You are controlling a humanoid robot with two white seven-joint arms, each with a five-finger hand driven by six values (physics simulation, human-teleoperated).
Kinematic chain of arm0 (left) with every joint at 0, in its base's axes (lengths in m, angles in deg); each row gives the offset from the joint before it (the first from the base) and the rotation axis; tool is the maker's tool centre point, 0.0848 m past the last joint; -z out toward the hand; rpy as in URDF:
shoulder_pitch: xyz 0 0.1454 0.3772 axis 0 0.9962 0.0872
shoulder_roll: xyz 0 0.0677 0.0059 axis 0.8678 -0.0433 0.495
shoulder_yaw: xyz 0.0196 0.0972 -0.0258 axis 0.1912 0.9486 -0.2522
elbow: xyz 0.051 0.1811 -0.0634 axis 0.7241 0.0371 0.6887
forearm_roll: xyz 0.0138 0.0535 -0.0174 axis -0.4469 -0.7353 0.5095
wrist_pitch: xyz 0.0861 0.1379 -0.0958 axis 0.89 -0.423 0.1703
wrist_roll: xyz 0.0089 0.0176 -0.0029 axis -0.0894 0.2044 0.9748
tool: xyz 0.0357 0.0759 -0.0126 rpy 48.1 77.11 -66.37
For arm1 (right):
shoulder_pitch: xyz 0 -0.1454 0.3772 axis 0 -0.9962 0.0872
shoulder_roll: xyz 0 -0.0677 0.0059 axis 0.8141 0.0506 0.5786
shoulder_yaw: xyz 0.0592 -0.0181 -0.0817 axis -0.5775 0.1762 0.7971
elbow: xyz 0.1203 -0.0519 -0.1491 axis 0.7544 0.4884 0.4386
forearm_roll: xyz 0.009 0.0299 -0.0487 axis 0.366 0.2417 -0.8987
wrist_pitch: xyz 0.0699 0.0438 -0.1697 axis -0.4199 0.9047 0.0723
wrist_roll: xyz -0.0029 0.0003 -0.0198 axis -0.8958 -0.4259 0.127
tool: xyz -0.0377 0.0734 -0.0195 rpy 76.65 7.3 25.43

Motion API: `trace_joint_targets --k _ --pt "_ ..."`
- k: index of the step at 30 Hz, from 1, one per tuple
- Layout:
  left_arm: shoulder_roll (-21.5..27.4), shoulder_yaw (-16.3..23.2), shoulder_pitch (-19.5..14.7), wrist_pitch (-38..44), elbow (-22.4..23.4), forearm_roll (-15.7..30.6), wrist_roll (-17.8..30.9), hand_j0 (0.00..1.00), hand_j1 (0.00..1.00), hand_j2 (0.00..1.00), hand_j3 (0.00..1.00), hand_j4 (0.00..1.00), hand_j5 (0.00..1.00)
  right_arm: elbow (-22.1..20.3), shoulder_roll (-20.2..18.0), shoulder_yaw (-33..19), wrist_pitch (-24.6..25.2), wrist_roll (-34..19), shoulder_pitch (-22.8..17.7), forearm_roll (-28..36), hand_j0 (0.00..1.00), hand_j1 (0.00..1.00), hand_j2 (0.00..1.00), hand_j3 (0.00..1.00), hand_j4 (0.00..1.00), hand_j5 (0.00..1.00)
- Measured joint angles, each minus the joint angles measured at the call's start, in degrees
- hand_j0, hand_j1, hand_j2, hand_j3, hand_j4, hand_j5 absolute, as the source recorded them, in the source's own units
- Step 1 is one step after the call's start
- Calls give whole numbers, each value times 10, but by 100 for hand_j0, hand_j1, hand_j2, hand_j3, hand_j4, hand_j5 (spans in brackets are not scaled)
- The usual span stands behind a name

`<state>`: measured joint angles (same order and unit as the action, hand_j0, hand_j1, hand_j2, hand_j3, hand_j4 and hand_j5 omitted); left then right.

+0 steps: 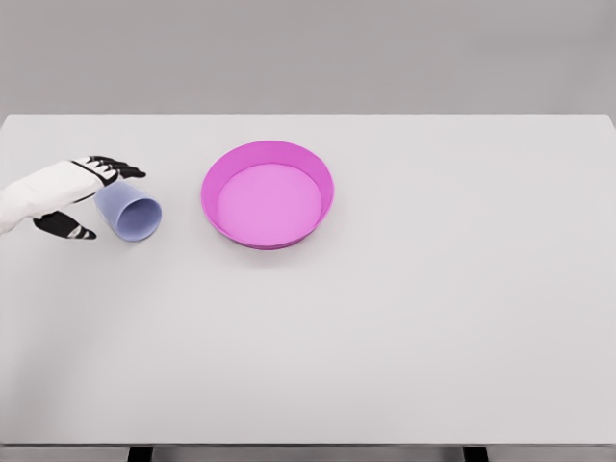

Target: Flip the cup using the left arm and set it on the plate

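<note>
A lavender cup (130, 214) lies on its side on the white table (385, 337), left of the plate, with its mouth turned toward the lower right. My left hand (114, 202) comes in from the left edge and straddles the cup's closed end. Its black fingers (117, 170) reach over the top of the cup, and the thumb (69, 228) sits low at the cup's left. The fingers are spread and do not look clamped on the cup. The magenta plate (268, 159), a shallow round dish, stands a short way right of the cup. The right arm is out of view.
The table's far edge runs along the top of the view, with a grey wall behind it. The near edge lies at the bottom of the frame.
</note>
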<state>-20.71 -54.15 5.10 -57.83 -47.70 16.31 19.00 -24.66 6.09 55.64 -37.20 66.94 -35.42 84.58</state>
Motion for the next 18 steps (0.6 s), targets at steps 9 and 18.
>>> trace_joint_targets --k 9,18 --pt "-7 1 -7 0 3 -12 1 100 100 100 100 100 100 0 0 0 0 0 0 0 100 100 100 100 100 100" --pt "-27 0 -16 0 19 -51 3 100 100 100 100 100 100 0 0 0 0 0 0 0 100 100 100 100 100 100"
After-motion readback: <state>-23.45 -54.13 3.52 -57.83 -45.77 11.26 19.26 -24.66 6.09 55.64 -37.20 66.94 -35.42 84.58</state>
